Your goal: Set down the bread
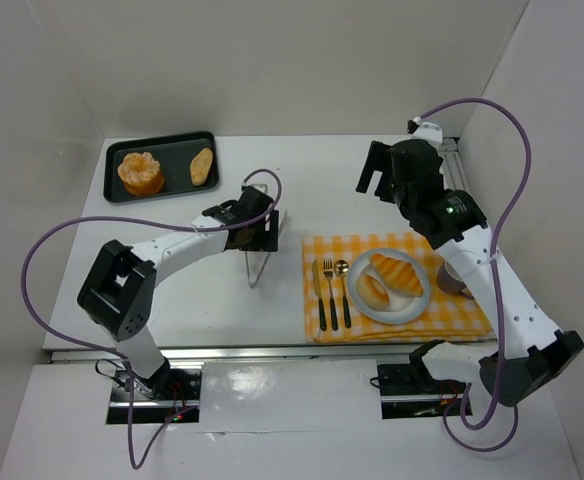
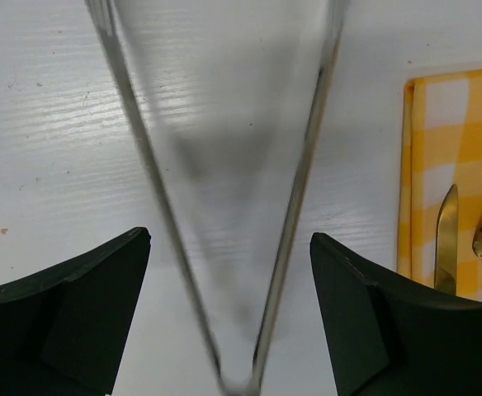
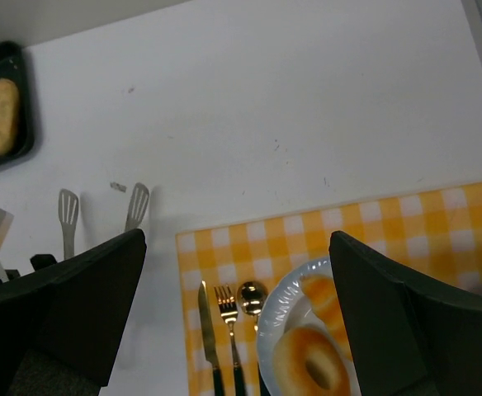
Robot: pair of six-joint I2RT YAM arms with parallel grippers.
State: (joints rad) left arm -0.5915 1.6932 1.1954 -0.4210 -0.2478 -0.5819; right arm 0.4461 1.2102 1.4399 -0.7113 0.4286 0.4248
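Bread on tray: an orange, fluted ring loaf (image 1: 140,173) and a pale, matte oval roll (image 1: 203,165) lie apart on a shallow black rectangular tray (image 1: 177,150) at the far left of the white wood-grained counter (image 1: 302,180).
Bread on plate: a golden ridged roll (image 1: 397,272) and a smooth glazed ring bun (image 1: 372,290) touch on a round glossy white plate (image 1: 397,312).
Cloth: a yellow-and-white checked cloth (image 1: 352,245) lies flat under the plate, near right.
Cutlery: a gold-headed, black-handled knife (image 1: 319,295), fork (image 1: 330,290) and spoon (image 1: 343,290) lie side by side, just left of the plate.
Tongs: thin shiny metal tongs with slotted flat tips (image 3: 137,205) spread in a V just above the counter, between tray and cloth.
Left claw (image 2: 229,235): dark fingers apart, straddling both tong arms, with a gap showing on each side.
Right claw (image 3: 238,238): fingers wide apart, nothing between them, above bare counter beyond the cloth.
In the way: the left arm and tongs sit between tray and plate.
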